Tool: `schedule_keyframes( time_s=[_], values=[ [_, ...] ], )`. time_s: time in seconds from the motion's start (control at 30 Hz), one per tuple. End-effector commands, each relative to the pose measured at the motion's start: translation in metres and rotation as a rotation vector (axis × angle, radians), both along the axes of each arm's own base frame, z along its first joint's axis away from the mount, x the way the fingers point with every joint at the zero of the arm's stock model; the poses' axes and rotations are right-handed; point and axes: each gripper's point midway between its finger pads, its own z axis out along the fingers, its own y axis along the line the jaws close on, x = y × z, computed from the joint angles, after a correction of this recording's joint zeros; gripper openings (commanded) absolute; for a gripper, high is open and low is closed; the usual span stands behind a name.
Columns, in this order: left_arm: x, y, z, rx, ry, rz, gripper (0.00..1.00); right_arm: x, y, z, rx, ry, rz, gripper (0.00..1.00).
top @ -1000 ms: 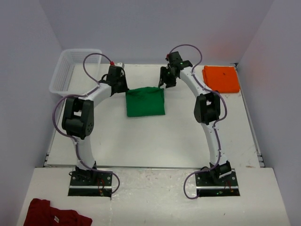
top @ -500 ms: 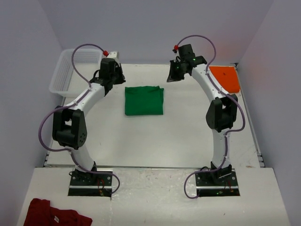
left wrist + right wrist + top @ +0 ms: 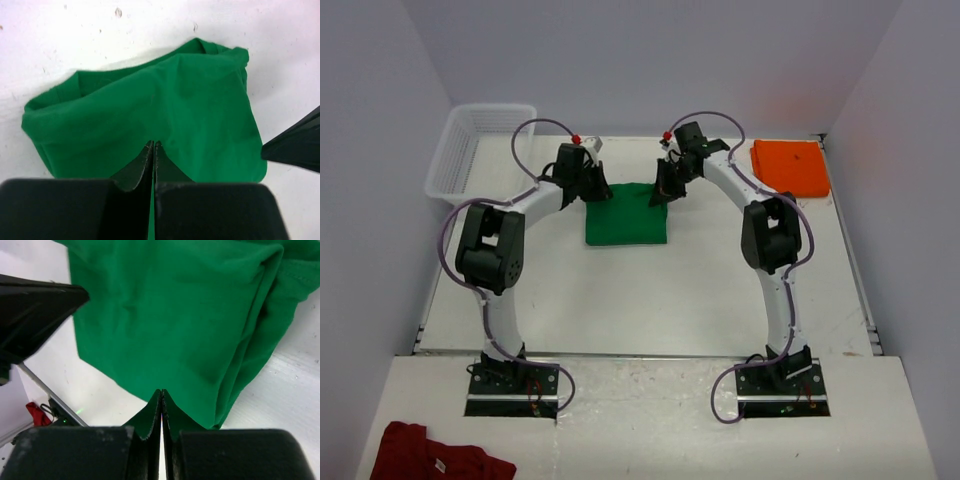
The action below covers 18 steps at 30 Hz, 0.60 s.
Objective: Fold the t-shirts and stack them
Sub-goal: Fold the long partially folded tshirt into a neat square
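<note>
The green t-shirt (image 3: 626,220) is laid folded into a rough rectangle near the middle of the white surface (image 3: 620,300), between the two arms. Its far edge, at 12 o'clock, lies below both grippers. The left gripper (image 3: 152,146) is set at the shirt's 11 o'clock corner. Its fingers are clenched together, and a thin strip of green cloth is seen in the slit between them, but the shirt is not pinched there. The right gripper (image 3: 161,392) is set at the 1 o'clock corner. Its fingers are likewise pressed tight, and green cloth lies below the tips, so the shirt is not held at that edge either. A thicker, rolled fold is shown along one side of the shirt in the right wrist view.

The orange t-shirt (image 3: 790,167) is laid folded flat at 2 o'clock from the green one, well apart from it, close to the surface's far right corner. A white mesh basket (image 3: 455,160) is placed at 10 o'clock, at the far left corner. A dark red garment (image 3: 430,455) is seen crumpled at 7 o'clock, on the nearer ledge beside the left arm's base.
</note>
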Motion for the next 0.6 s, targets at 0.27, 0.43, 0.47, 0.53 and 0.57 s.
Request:
schedule_keyframes(
  time_s=[0.27,0.43,0.47,0.53,0.57],
  values=[
    [0.045,-0.004,-0.004,0.026,-0.003,0.014,0.00,-0.032,0.002,-0.044,-0.104,0.167,-0.051,0.00],
    [0.047,0.014,-0.027,0.102,0.094,0.104,0.00,-0.045,-0.009,-0.067,-0.168,0.227,-0.080,0.00],
    [0.047,0.017,-0.028,0.115,0.099,0.118,0.00,-0.047,-0.013,-0.072,-0.182,0.237,-0.088,0.00],
    [0.048,0.024,-0.031,0.134,0.103,0.137,0.00,-0.048,-0.017,-0.073,-0.195,0.236,-0.102,0.00],
    [0.048,0.025,-0.033,0.139,0.104,0.139,0.00,-0.051,-0.018,-0.076,-0.199,0.236,-0.110,0.00]
  ],
)
